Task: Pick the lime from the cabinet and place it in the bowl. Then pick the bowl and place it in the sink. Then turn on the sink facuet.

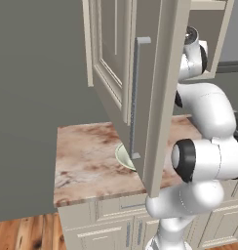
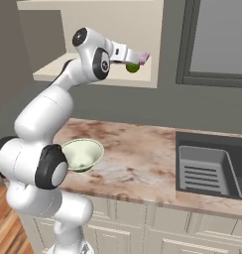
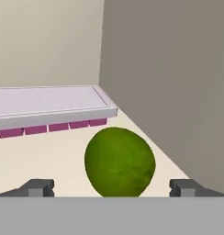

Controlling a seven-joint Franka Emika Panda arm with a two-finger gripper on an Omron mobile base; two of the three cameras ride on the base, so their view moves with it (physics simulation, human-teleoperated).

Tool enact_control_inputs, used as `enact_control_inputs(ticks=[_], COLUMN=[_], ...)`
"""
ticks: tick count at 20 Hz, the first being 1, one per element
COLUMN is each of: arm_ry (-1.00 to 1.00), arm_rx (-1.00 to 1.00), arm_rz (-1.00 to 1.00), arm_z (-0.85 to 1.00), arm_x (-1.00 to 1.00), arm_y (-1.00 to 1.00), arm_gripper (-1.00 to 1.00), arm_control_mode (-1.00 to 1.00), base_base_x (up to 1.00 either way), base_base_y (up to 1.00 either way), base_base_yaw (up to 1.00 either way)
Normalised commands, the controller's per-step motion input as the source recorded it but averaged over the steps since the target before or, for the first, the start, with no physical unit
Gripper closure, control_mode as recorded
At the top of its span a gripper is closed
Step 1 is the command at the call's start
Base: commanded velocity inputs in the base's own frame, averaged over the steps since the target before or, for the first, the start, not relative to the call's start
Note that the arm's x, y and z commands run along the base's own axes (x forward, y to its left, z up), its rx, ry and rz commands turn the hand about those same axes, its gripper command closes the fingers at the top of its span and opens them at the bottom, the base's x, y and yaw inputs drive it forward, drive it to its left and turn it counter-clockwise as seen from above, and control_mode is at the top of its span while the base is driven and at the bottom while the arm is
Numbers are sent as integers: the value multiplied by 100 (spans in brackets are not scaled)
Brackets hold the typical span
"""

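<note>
The lime (image 3: 120, 161) lies on the cabinet (image 2: 113, 30) shelf, and in the hand view it sits between my two fingertips. My gripper (image 3: 111, 187) is open, one finger on each side of the lime, not closed on it. From the right base view, the gripper (image 2: 134, 62) reaches into the open cabinet with the lime (image 2: 132, 68) at its tip. The bowl (image 2: 82, 154) stands empty on the counter below the arm; its rim (image 1: 123, 156) peeks out behind the open cabinet door (image 1: 160, 97). The sink (image 2: 212, 168) is at the right. The faucet is mostly out of view.
A flat white box with a magenta underside (image 3: 49, 108) lies on the shelf just behind the lime. The cabinet's side wall (image 3: 178, 82) stands close on the right of the hand. A marbled counter (image 2: 138, 149) runs between bowl and sink, under a window (image 2: 217, 39).
</note>
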Motion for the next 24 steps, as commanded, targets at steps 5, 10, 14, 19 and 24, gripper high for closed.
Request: enact_control_inputs(ticks=[5,10,14,19,24], arm_ry=[0,3,6,3,2], arm_rx=[0,0,-1,-1,0], arm_rz=[0,0,0,0,0], arm_z=[0,-7,-13,-11,-3], arm_x=[8,16,22,23,19], arm_y=[-34,-8,0,0,0], arm_gripper=[-100,-100,-100,-100,-100], arm_control_mode=[-100,-100,-100,-100,-100], base_base_x=[0,0,0,0,0], base_base_y=[0,0,0,0,0], base_base_yaw=[0,0,0,0,0])
